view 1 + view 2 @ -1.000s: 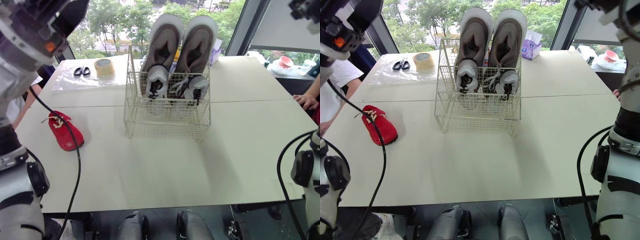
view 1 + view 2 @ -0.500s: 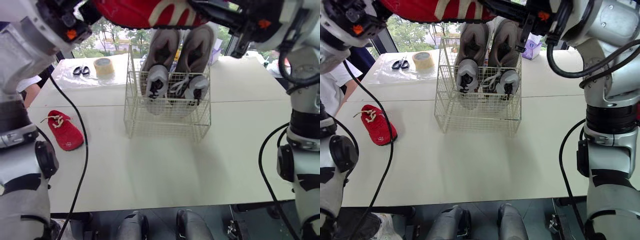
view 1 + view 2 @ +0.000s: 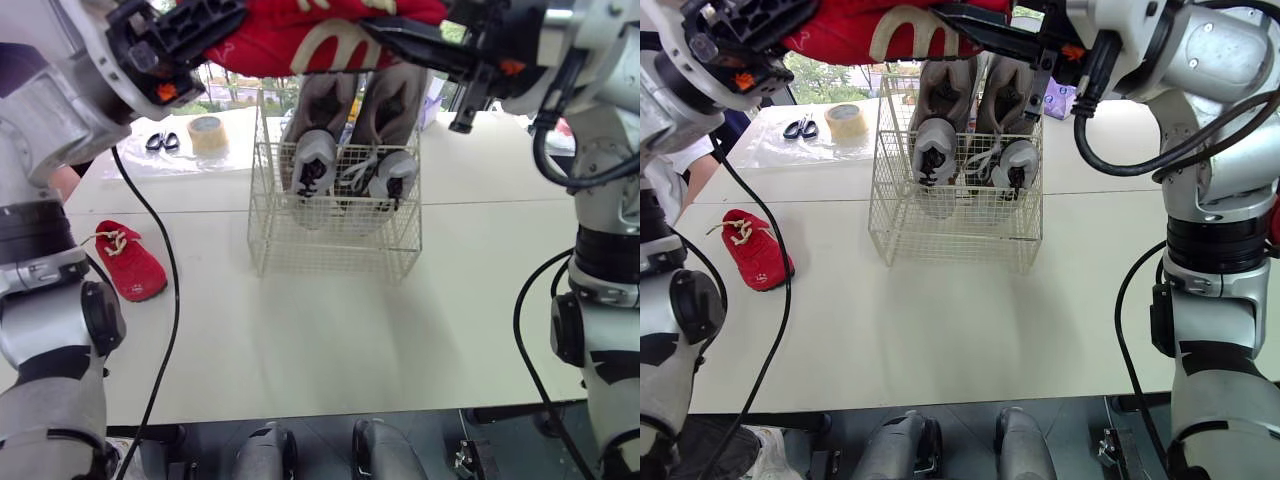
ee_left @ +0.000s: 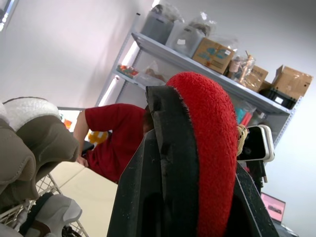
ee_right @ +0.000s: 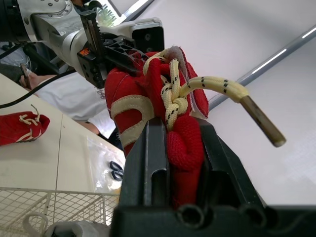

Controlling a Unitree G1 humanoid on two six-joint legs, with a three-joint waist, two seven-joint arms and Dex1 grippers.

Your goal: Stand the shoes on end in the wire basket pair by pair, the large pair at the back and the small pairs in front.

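Wire basket (image 3: 335, 240): mid-table (image 3: 330, 330).
Large pair (image 3: 360, 90): in basket, at back.
Small pair (image 3: 350, 170): in basket, before large pair.
Loose shoe (image 3: 130, 262): on table, left of basket.
Tape roll (image 3: 208, 133), scissors (image 3: 163, 142): back left.
Raised shoe (image 3: 300, 35): above basket.

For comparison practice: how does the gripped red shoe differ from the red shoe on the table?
The held shoe is in the air, clamped by left gripper and right gripper; the table shoe lies free. The held shoe shows its striped side; the table shoe, its laces. Both red.
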